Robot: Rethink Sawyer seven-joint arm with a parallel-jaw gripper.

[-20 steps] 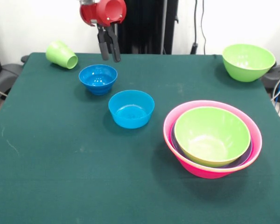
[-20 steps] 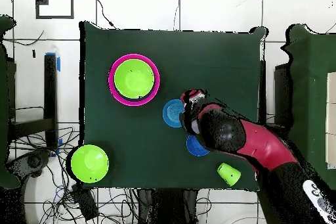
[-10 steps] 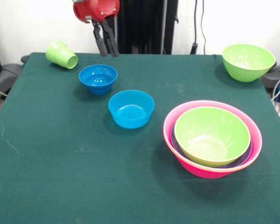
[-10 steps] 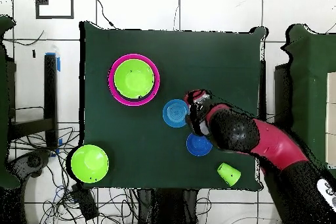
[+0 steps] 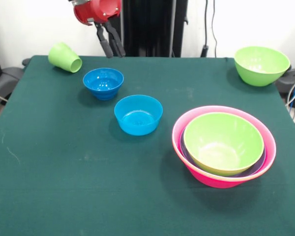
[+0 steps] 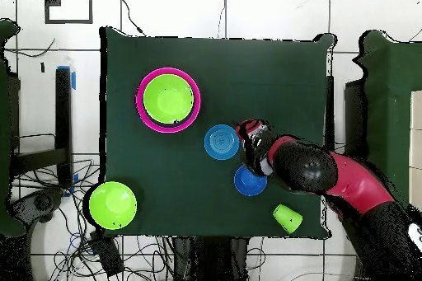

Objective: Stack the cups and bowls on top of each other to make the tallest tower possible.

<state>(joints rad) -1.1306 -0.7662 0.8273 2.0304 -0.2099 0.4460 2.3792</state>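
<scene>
Gripper [image 5: 111,49] hangs above the table, its two dark fingers [image 5: 108,48] close together with only a thin gap and nothing held between them. Below and behind it sits one blue bowl [image 5: 103,82]; the second blue bowl [image 5: 138,114] lies further toward the camera. To its side the light-green cup [image 5: 65,57] lies tipped over. The tower [image 5: 223,145], a green bowl nested in pink, stands well apart, and another green bowl [image 5: 261,64] rests at the far corner.
</scene>
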